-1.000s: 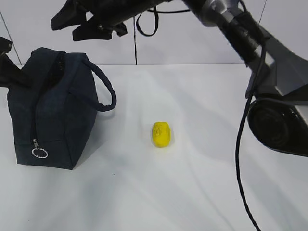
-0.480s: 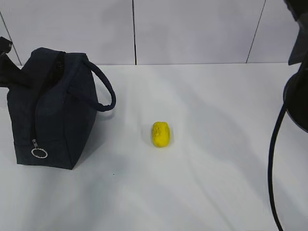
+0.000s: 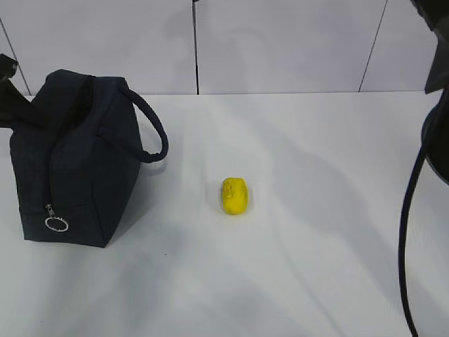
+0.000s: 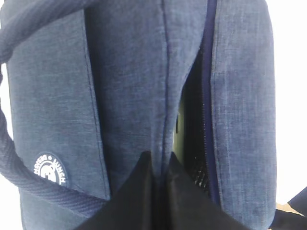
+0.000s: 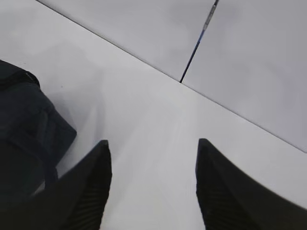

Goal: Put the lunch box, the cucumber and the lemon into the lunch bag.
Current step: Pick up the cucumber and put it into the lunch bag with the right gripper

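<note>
Yellow lemon (image 3: 236, 195) lies apart from both end effectors.

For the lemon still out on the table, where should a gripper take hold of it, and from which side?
Grip the lemon across its narrow middle, coming straight down from above. It lies on its side alone on the white table, its long axis running roughly toward the camera, so fingers closing left-right would probably span its short width. The open right gripper has nothing near the lemon to avoid.
</note>
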`<state>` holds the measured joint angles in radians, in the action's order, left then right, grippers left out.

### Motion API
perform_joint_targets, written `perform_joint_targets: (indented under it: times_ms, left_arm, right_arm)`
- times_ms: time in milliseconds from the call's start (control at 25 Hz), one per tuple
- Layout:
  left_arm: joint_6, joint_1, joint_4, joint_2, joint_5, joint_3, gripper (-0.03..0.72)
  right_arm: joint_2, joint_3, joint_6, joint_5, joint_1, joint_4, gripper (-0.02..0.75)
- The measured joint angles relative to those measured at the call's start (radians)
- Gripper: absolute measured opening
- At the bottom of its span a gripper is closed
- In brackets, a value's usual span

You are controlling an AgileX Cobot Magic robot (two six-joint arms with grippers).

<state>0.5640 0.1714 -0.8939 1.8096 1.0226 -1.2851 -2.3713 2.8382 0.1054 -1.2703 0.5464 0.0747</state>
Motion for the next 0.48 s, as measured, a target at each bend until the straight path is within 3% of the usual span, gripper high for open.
perform_joint_targets:
  times_ms: [280, 480]
  left_arm:
    - [0.000, 0.000, 0.000, 0.000, 0.000, 0.000, -0.001]
    - [0.000, 0.000, 0.006, 0.000, 0.003, 0.000, -0.001]
  right_arm:
    - [0.025, -0.054, -0.014, -0.002, 0.000, 0.002, 0.427]
    - [0.121, -0.297, 0.004, 0.000, 0.000, 0.008, 0.427]
